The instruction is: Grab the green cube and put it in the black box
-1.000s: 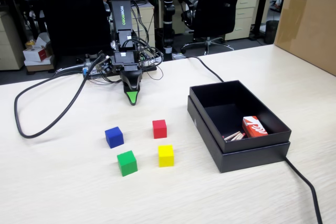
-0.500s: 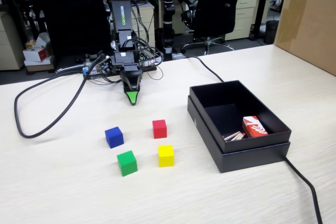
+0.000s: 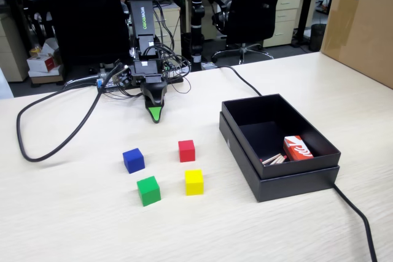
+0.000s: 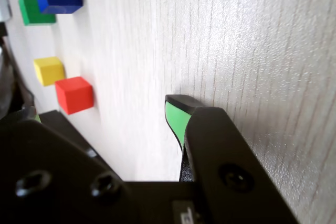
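- Green cube [image 3: 148, 190] lay on the table [image 3: 73, 225], well apart from the claw [image 3: 156, 115], beyond the blue cube [image 3: 133, 160].
- Claw: whether clenched or released could not be told; only one tip showed.

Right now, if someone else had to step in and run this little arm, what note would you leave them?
Gripper: near the arm's base, tip down at the table, holding nothing; open or shut cannot be told.
Green cube: on the table in the fixed view, front-left of the four cubes, beside the yellow cube, untouched.
Black box: to the right, open, with a small red pack inside.
Done: nothing yet.
Left: reach, grab the green cube, carry it into the box.
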Tool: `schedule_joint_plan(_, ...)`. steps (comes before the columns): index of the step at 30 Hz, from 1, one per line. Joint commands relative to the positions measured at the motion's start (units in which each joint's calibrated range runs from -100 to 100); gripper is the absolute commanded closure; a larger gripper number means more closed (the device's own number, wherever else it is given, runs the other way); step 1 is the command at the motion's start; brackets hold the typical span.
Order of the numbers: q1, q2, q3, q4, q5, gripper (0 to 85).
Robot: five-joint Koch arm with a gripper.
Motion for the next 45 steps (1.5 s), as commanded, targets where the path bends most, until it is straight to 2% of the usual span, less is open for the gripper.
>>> schedule_joint_plan(1, -0.24, 0.90, 6.67, -8.69, 0.05, 37.6)
schedule_joint_plan(9, -1.07, 7.67, 28.34, -24.41, 0.20, 37.8)
schedule_joint_plan(17, -2.93, 28.09, 60.53, -43.59, -0.83, 37.9)
schedule_joint_plan(20, -3.13, 36.36, 69.41, -46.35, -0.98, 37.9)
schedule_joint_plan(25, -3.13, 52.19, 85.46, -47.82, -3.47, 37.9)
schedule_joint_plan(31, -3.52, 71.47, 104.86, -48.08, -3.76, 37.9)
schedule_joint_plan(36, -3.13, 89.37, 123.08, -57.07, -3.81, 37.9)
schedule_joint_plan(45, -3.08, 107.15, 130.52, -62.25, -5.67, 38.7)
